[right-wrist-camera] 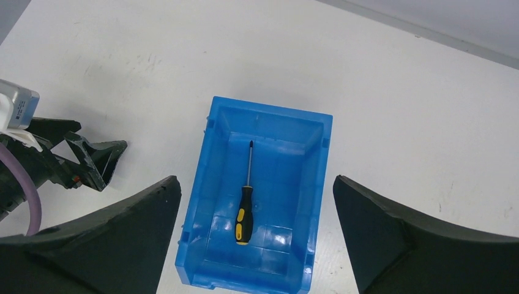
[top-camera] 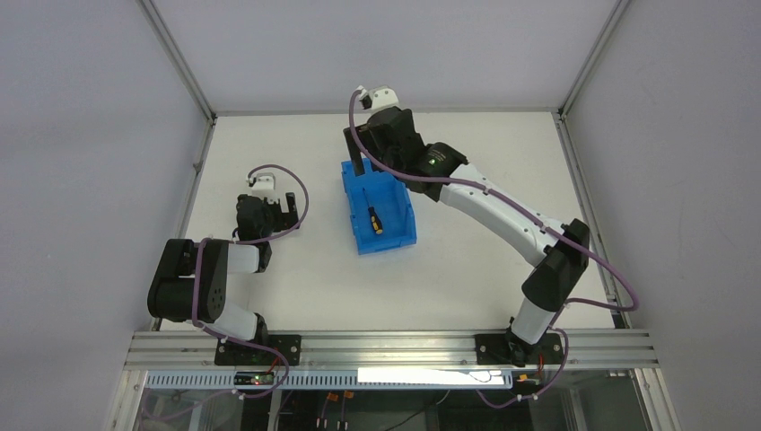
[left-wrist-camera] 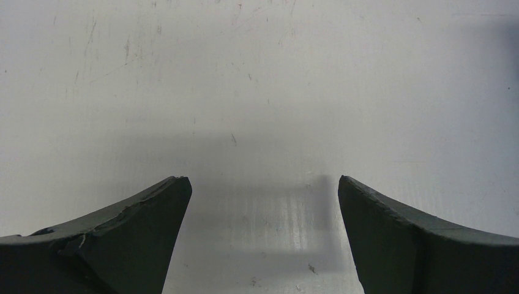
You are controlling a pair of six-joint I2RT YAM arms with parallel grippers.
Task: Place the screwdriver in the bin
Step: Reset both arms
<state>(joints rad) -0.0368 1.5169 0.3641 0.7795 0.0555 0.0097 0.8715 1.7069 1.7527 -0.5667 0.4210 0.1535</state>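
The blue bin (top-camera: 400, 239) stands mid-table, and the screwdriver (top-camera: 374, 220) lies flat on its floor. In the right wrist view the screwdriver (right-wrist-camera: 244, 214), with its black and yellow handle, lies lengthwise inside the bin (right-wrist-camera: 273, 109), its thin shaft pointing away from the camera. My right gripper (top-camera: 363, 171) hovers over the bin's far end. Seen from the wrist, this right gripper (right-wrist-camera: 257, 184) is open and empty, its fingers spread wider than the bin. My left gripper (top-camera: 285, 208) sits to the left of the bin; the left gripper (left-wrist-camera: 263, 184) is open over bare table.
The white table (top-camera: 467, 269) is walled by grey panels at the back and sides, with an aluminium rail (top-camera: 386, 346) along the near edge. The left arm's fingers (right-wrist-camera: 92, 162) show to the left of the bin in the right wrist view.
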